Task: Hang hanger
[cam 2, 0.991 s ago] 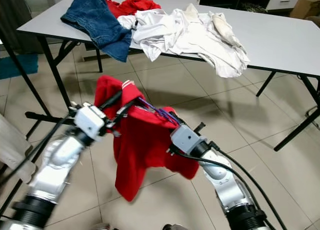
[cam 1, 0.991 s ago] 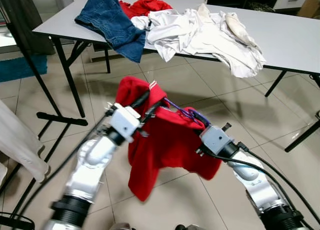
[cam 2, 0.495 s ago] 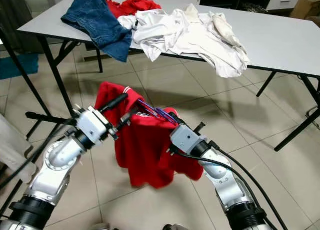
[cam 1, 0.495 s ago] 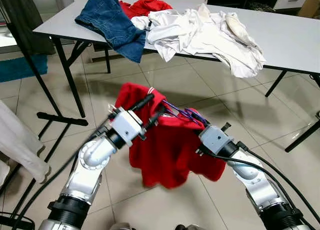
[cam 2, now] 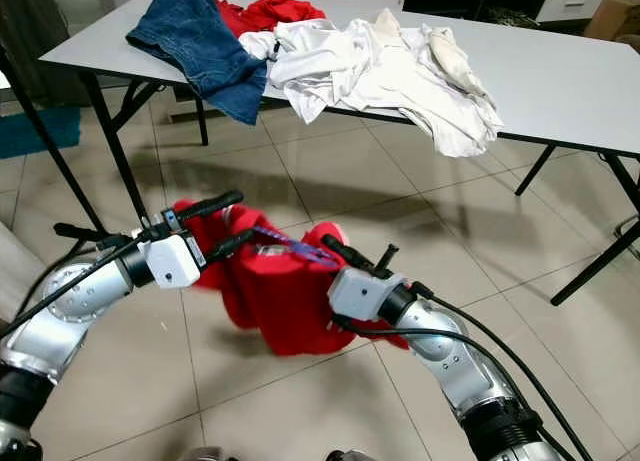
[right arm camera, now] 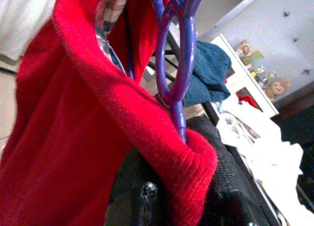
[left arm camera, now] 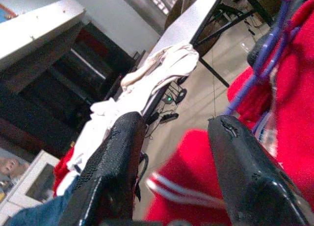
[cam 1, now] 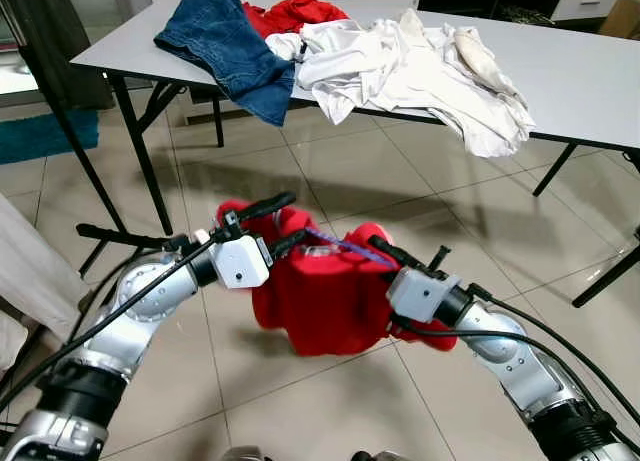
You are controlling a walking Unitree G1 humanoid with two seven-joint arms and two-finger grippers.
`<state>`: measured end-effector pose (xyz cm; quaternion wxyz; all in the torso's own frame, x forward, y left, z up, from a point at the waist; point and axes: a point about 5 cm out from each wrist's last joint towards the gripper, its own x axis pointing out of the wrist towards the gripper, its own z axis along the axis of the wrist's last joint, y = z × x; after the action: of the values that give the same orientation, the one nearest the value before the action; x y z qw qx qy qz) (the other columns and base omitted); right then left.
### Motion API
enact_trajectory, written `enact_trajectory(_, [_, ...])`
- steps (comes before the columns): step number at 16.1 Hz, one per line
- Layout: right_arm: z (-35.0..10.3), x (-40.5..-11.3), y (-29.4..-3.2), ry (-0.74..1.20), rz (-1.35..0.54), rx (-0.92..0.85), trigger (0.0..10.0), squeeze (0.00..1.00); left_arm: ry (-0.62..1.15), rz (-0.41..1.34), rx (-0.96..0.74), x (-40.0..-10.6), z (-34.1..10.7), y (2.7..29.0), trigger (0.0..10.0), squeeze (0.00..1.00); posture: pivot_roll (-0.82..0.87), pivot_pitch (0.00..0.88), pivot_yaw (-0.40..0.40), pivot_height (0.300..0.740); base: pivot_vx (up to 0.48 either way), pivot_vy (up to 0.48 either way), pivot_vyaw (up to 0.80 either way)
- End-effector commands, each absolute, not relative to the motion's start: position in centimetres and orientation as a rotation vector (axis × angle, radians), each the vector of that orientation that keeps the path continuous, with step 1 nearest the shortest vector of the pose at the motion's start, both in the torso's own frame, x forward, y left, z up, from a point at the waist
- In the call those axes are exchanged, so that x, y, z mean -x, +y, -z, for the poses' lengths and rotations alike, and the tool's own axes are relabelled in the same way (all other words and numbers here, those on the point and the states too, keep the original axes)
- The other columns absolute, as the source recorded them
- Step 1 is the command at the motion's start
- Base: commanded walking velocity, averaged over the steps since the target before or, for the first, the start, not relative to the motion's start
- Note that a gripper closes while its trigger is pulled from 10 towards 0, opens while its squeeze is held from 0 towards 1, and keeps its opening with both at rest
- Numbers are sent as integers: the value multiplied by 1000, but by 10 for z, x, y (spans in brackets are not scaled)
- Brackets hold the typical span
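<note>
Table: long, grey top, black legs, on a tiled floor; taken as landmark.

On the table: pile of white garments near the middle; blue jeans at the robot's-left end, one leg draped over the front edge; red cloth behind the jeans, partly covered by the white pile.

Red garment: in the air in front of the table, below its top and well apart from it, bunched between the two hands. White stripes on one edge in the left wrist view.

Purple hanger: runs along the top of the red garment, from hand to hand, partly buried in the cloth. Its loop shows plainly in the right wrist view.

Left hand: on the garment's left side, fingers spread apart with a clear gap, gripping nothing; red cloth lies just beyond the tips.

Right hand: on the garment's right side, fingers closed on a fold of the red garment with the hanger stem in the pinch.
</note>
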<state>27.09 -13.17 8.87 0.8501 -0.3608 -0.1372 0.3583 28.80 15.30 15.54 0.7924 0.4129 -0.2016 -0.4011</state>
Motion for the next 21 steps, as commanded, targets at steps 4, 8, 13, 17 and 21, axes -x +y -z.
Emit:
enact_trajectory(4, [-98,-274,-127,-364,-768,783,10000,0,-406,1016,-961,-282,-145,141,10000,0,237,12,-28,740,0,0,0])
enact_trajectory(8, [-101,-275,-125,-390,-785,817,10000,0,-329,1137,-960,-274,-132,136,10000,0,235,16,-27,740,0,0,0])
enact_trajectory(13, [-107,-273,-125,-444,-794,889,10000,0,-160,1173,-953,-274,-118,139,10000,0,229,18,-24,740,0,0,0])
enact_trajectory(17, [-110,-277,-126,-467,-774,934,10000,0,-121,1181,-964,-276,-118,141,0,0,231,17,-20,740,0,0,0])
enact_trajectory(21, [-118,-279,-121,-532,-748,964,10000,0,-128,1192,-963,-274,-121,139,0,0,236,14,-18,740,0,0,0])
